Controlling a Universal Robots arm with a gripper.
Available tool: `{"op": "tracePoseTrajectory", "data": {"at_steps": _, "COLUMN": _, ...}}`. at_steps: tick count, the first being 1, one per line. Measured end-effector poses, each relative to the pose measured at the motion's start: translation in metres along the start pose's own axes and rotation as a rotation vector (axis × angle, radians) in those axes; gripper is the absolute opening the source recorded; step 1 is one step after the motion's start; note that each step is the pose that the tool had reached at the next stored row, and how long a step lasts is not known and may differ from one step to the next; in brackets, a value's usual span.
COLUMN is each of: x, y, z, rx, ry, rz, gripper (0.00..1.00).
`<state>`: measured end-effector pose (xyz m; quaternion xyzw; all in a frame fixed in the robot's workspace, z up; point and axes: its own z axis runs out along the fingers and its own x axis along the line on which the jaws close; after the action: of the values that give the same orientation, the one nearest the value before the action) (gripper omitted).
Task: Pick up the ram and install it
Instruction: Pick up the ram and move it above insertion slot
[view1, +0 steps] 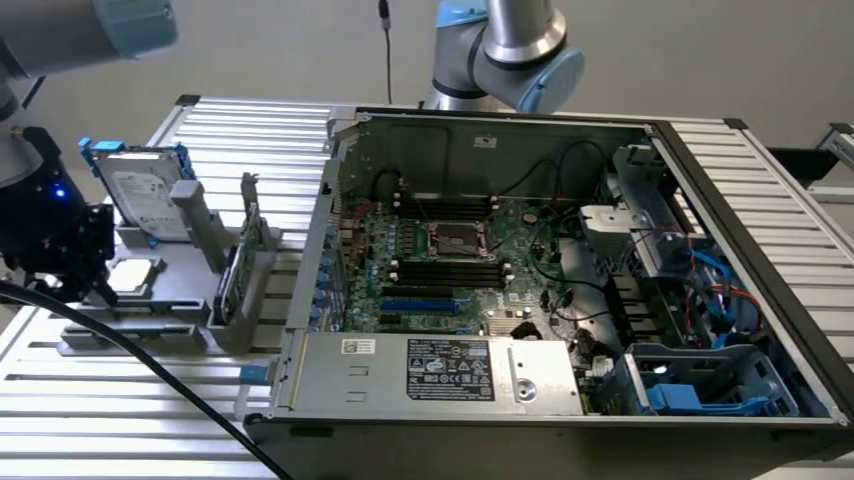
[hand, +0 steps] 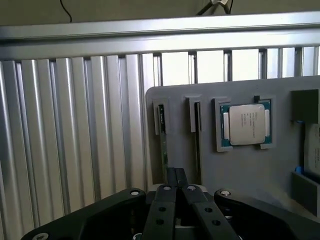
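An open computer case (view1: 467, 150) takes up the middle of a ribbed table (view1: 80, 430). Toward the exterior view's left, a gray tray (view1: 134, 335) holds the ram (view1: 235, 275) upright in a slot. The gripper (hand: 175, 174) hangs just beside that slot, near the tray's edge, fingers pressed together, with bare table alongside.

No legible text or numbers anywhere

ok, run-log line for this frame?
gripper: shut, nothing held, over grey holder | long thin green ram stick: on edge in holder, ungrasped | install: not done
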<state>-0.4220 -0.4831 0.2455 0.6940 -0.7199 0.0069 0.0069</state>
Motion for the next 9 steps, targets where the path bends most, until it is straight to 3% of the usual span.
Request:
{"op": "tracePoseTrajectory", "data": {"at_steps": 3, "x": 0.0005, "y": -0.0033, "z": 0.0002, "rx": -0.0007, "ry": -0.0002, "rz": -0.013, "gripper": 0.11}}
{"op": "tracePoseTrajectory", "data": {"at_steps": 5, "x": 0.0015, "y": -0.0058, "z": 0.0004, "rx": -0.0061, "ry": 0.0000, "rz": -0.013, "gripper": 0.11}}
{"op": "tracePoseTrajectory", "data": {"at_steps": 7, "x": 0.0024, "y": -0.0073, "z": 0.0007, "rx": -0.0174, "ry": 0.0005, "rz": -0.013, "gripper": 0.11}}
{"op": "tracePoseTrajectory", "data": {"at_steps": 9, "x": 0.0030, "y": -0.0100, "z": 0.0014, "rx": -0.0338, "ry": 0.0010, "rz": -0.014, "gripper": 0.11}}
